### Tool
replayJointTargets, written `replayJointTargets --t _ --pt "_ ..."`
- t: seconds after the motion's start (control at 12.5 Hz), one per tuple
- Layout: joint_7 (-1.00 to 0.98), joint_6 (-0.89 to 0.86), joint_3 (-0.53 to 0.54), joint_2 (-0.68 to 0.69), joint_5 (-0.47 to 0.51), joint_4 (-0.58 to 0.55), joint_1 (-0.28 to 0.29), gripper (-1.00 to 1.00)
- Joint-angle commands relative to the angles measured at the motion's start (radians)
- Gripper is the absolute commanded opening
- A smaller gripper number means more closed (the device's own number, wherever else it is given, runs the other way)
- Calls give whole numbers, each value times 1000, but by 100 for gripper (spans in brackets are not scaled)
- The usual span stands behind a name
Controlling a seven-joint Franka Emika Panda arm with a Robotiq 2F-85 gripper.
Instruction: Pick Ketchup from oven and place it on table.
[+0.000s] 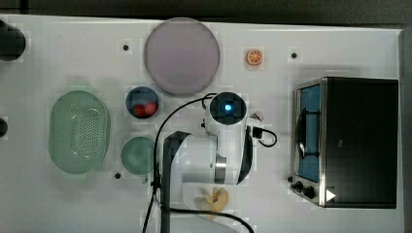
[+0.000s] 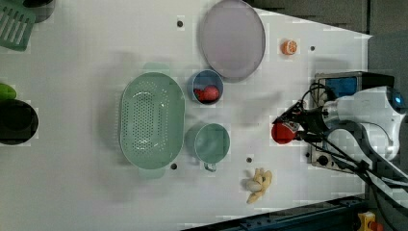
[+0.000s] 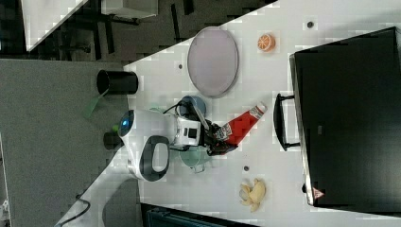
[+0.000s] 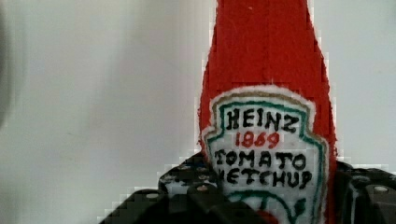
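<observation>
A: You had the pincer (image 3: 221, 139) clamped on the Ketchup (image 3: 242, 124) there — fingers set about halfway apart, one on each side of the bottle's lower body, right at the label.

B: And the wrist view backed you up: the dark fingers (image 4: 187, 186) pressed either side of the Ketchup (image 4: 268, 93), red neck running away from the camera over plain white.

A: Where was your bottle, though? In the right view it was out of the oven (image 3: 350, 118), held over the table (image 3: 283, 189), white cap toward the oven's handle, base in the pincer.

B: In the left view you showed us its round red base (image 2: 282, 133) end-on, with the pincer (image 2: 300, 126) just behind it, in front of the oven (image 2: 344, 86).

A: Whether it touched the table, I couldn't tell.

B: Beside you in the right view lay the purple plate (image 3: 213, 61), the orange slice (image 3: 266, 42) and the banana (image 3: 253, 194) — all apart from the bottle.
</observation>
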Motion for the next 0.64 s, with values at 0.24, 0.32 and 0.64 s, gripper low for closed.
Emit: replayJointTargets --t 0.24,0.32,0.64 --pt "24 160 1 22 22 30 22 100" --pt "24 153 1 6 22 29 22 100" --pt "34 -39 -1 -140 22 115 20 100"
